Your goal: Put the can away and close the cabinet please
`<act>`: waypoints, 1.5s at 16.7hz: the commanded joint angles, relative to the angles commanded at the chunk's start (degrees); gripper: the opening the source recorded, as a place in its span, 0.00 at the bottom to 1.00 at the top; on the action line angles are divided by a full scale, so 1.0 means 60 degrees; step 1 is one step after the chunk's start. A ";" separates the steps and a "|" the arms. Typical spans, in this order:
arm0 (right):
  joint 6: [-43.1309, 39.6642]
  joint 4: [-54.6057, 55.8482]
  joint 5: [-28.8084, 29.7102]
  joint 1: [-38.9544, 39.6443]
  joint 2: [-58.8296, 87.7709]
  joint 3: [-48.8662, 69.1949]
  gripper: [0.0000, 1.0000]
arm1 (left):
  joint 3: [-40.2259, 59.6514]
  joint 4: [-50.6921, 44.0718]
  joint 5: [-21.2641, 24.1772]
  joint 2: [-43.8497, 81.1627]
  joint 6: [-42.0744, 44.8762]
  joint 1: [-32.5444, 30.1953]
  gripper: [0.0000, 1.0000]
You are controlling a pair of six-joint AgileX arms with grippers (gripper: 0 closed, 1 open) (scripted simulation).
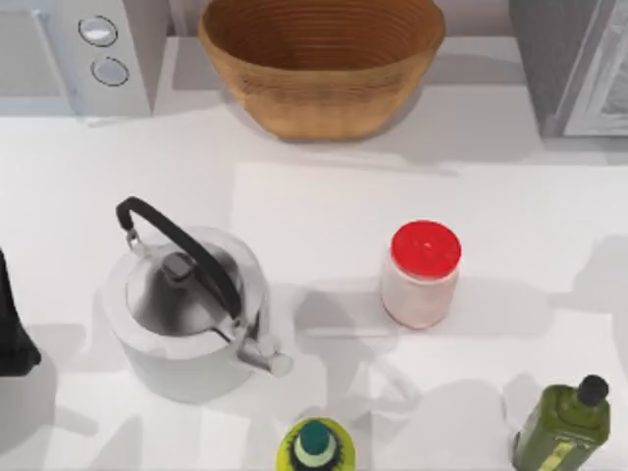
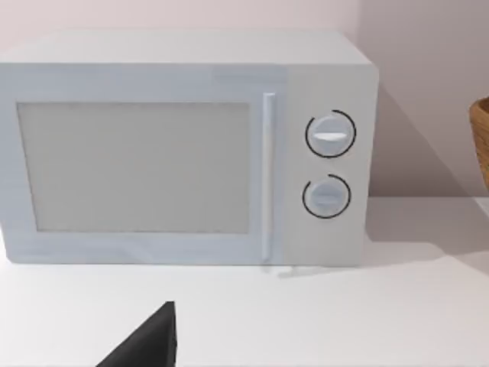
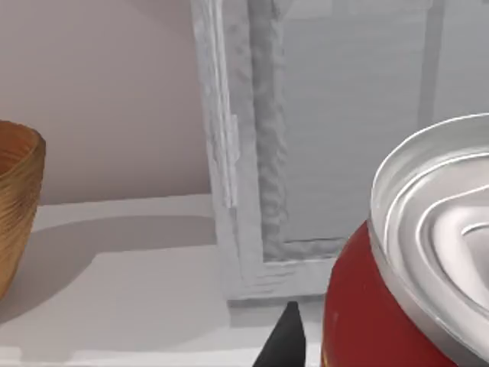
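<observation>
- Your right wrist view is showing the red can [image 3: 359,321] up close, silver top tilted toward the camera, right against the right gripper's dark fingertip [image 3: 284,340].
- Whether that claw is clamping the can or standing apart from it, you cannot tell from here.
- Behind the can, the grey cabinet [image 3: 321,138] is standing at the back of the counter, its door frame facing the camera.
- Your left arm [image 1: 15,324] is sitting at the left edge of the table in the top view; its wrist camera is looking at the white microwave [image 2: 183,149], and you cannot tell how far its claw is open.
- On the table [image 1: 324,206] you are seeing a steel kettle [image 1: 186,309] at the left, a white jar with a red lid [image 1: 422,275] near the middle, a woven basket [image 1: 322,61] at the back, and an olive oil bottle [image 1: 564,424] at the front right.
</observation>
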 joint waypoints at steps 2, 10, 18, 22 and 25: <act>-0.0292 -0.0115 -0.0416 -0.0402 -0.1714 -0.0956 0.00 | 0.0000 0.0000 0.0000 0.0000 0.0000 0.0000 1.00; -0.0858 -0.0322 -0.1493 -0.1181 -0.4636 -0.3053 0.00 | 0.0000 0.0000 0.0000 0.0000 0.0000 0.0000 1.00; -0.0800 -0.0575 -0.1381 -0.0988 -0.3745 -0.2036 0.00 | 0.0000 0.0000 0.0000 0.0000 0.0000 0.0000 1.00; -0.0751 -0.1185 -0.1096 -0.0690 -0.1710 0.0573 0.00 | 0.0000 0.0000 0.0000 0.0000 0.0000 0.0000 1.00; -0.0725 -0.1785 -0.0819 -0.0418 0.0215 0.3454 0.00 | 0.0000 0.0000 0.0000 0.0000 0.0000 0.0000 1.00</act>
